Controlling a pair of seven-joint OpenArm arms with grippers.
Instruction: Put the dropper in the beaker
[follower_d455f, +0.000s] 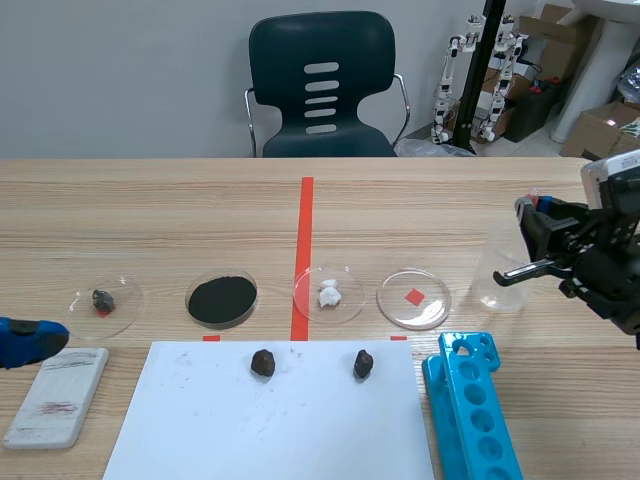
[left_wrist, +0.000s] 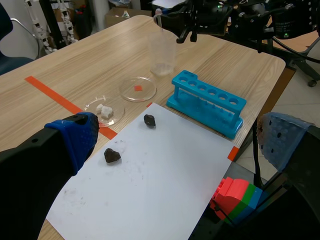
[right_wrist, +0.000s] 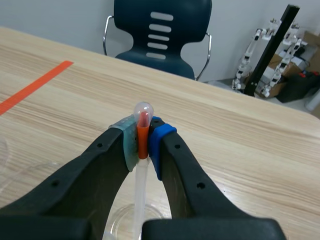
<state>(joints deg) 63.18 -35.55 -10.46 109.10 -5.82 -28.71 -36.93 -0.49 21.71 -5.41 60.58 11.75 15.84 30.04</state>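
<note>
Thin clear plastic with a soft bulb, the dropper (right_wrist: 142, 131) looks light, bendy and easily squashed, so my right fingers (right_wrist: 187, 175) clench it just under that bulb, stem hanging over the beaker (follower_d455f: 503, 265), while my left fingers (left_wrist: 70, 140) rest spread, empty.

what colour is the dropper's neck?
Orange-red, under a clear bulb. The dropper shows best in the right wrist view.
</note>
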